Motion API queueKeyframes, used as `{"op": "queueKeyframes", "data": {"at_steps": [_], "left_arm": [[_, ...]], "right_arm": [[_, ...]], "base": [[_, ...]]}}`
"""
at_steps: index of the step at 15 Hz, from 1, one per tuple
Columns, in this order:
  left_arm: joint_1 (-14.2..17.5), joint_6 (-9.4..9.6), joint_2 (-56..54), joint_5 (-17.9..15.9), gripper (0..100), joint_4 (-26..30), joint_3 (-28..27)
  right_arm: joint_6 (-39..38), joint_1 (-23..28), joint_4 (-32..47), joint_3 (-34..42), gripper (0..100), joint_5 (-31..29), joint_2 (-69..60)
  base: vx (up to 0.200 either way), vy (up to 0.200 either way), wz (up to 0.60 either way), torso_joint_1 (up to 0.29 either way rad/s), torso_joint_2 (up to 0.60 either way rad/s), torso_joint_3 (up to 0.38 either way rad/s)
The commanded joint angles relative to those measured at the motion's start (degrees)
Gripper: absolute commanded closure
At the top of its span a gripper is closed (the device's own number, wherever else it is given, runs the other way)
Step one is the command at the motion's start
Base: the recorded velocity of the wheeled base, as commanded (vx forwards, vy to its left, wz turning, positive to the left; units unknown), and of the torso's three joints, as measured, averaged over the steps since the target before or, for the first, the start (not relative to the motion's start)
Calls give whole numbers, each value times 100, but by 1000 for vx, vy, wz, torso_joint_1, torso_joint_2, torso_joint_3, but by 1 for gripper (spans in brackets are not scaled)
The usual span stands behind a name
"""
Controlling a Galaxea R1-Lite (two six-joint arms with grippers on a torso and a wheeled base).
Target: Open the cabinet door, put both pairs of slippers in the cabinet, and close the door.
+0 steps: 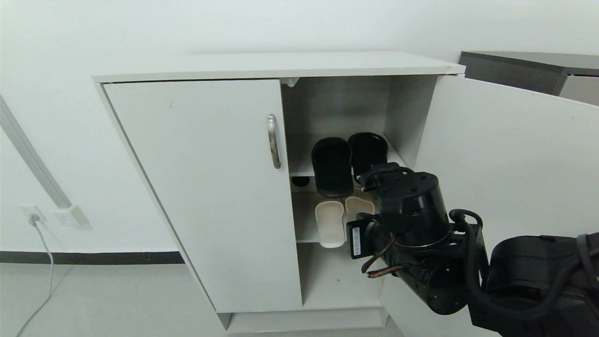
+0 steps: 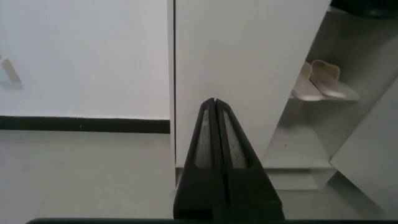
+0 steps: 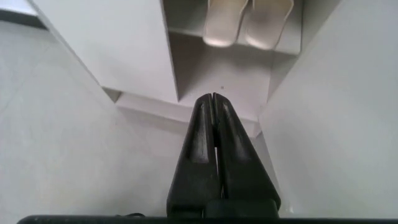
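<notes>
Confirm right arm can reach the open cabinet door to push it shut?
Probably yes. The right gripper is shut and empty, and the open door stands just beside that arm with nothing between them. The black slippers and white slippers sit inside the cabinet.

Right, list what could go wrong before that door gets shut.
The black slippers overhang the upper shelf, so the closing door may catch them or knock them out. One white slipper also pokes past the middle shelf. The right arm sits before the opening, likely in the door's swing path.
</notes>
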State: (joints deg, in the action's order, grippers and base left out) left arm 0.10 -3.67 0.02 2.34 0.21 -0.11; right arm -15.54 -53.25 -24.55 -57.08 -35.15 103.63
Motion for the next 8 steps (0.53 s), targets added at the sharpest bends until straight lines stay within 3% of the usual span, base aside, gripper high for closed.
{"op": "queueKeyframes", "data": {"at_steps": [1, 8], "left_arm": [[-1, -2, 6, 3, 100, -3, 2], [-1, -2, -2, 3, 100, -3, 2]], "right_arm": [[7, -1, -32, 4, 100, -1, 17], [7, -1, -67, 65, 100, -10, 17]], "base": [[-200, 0, 0, 2, 2, -2], [-200, 0, 0, 2, 3, 2]]}}
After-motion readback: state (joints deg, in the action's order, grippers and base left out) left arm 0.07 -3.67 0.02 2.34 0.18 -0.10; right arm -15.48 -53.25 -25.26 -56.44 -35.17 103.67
